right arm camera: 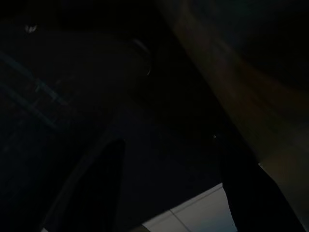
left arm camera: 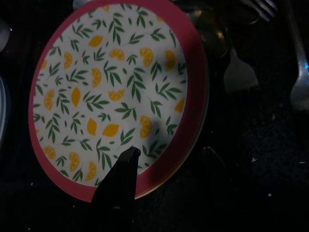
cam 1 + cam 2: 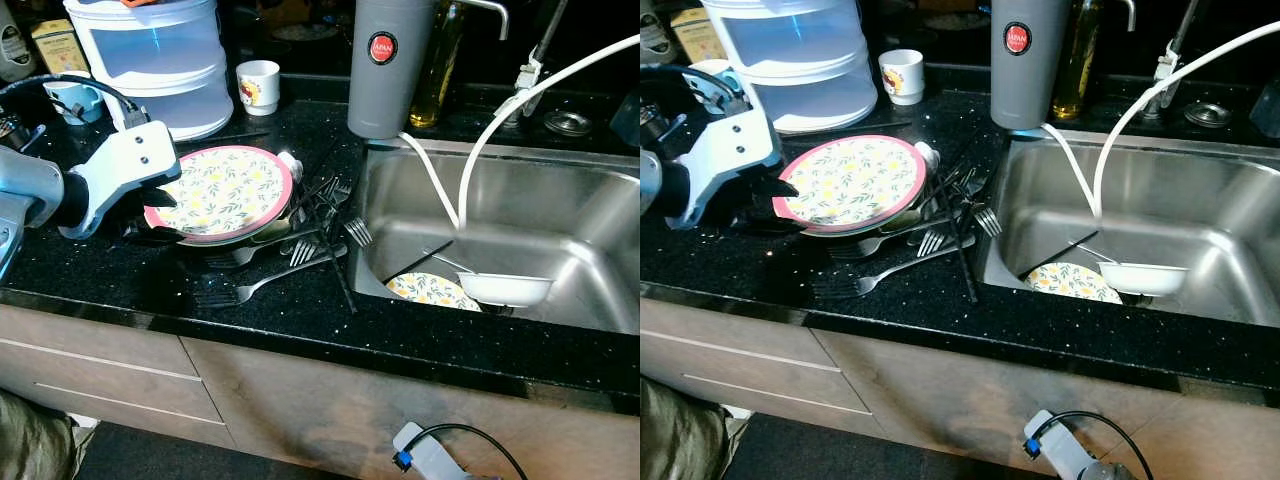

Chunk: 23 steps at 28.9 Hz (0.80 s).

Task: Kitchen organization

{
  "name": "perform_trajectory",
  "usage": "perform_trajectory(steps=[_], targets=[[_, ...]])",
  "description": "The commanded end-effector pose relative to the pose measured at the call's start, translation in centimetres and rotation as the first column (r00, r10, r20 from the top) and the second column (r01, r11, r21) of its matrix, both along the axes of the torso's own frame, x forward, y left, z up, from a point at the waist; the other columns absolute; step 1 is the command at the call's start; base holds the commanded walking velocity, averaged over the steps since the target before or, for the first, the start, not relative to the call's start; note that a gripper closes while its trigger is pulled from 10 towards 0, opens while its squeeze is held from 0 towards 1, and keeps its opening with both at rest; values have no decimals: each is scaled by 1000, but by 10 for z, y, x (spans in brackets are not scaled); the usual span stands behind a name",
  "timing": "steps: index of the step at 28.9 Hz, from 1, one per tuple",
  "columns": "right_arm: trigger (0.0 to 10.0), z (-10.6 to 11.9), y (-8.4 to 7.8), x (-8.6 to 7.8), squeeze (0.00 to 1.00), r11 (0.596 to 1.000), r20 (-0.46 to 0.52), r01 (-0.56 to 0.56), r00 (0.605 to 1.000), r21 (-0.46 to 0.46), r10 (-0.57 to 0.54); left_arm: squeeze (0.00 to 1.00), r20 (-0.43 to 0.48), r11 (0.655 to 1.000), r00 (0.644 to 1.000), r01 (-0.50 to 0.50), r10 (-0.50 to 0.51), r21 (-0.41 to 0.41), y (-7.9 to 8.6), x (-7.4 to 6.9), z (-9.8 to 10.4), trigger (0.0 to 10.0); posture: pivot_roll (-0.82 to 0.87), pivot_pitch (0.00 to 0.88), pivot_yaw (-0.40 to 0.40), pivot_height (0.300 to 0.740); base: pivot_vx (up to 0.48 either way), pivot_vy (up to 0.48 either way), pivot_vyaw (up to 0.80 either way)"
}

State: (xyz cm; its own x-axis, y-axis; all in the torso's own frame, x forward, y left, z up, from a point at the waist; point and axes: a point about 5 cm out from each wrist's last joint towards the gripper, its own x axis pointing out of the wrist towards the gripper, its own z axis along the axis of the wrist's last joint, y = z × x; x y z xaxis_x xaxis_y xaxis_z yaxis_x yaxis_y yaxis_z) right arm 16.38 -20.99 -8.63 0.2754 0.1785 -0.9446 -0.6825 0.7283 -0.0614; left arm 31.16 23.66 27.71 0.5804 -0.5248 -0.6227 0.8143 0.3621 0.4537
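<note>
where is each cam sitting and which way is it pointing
Left eye view: head, looking down at the black counter and sink; left arm with its gripper at the lemon plate.
Right eye view: same scene, shifted slightly sideways.
Left wrist view: along the jaws at that same plate; one black finger over its pink rim.
Right wrist view: very dark, right gripper open, hanging idle.

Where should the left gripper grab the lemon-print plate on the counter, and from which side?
Pinch the pink rim on the plate's left edge, coming from the robot's left. That edge looks tilted up off the counter, so a finger can probably slide beneath; forks crowd the right side. The left gripper already straddles that rim, jaws open.
</note>
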Motion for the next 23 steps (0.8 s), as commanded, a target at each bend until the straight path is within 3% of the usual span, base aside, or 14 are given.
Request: perform_trajectory(steps=[1,13,19,23], targets=[[10000,0,2,1,0,997,-9,-73,997,-5,73,0,-18,1000,1000,17,-17,-4,-4,4,-10,10000,18,0,10,740,0,0,0],[10000,1,1,2,0,997,6,-80,997,-21,80,0,-3,1000,1000,14,-14,-5,-3,12,-11,10000,18,8,11,740,0,0,0],[10000,1,1,2,0,997,12,-76,997,-21,76,0,55,1000,998,5,-4,-14,-3,26,-12,10000,9,23,14,740,0,0,0],[10000,1,0,1,0,997,16,-69,997,-24,69,0,35,997,999,6,-4,-75,-8,34,-22,10000,1,32,16,740,0,0,0]])
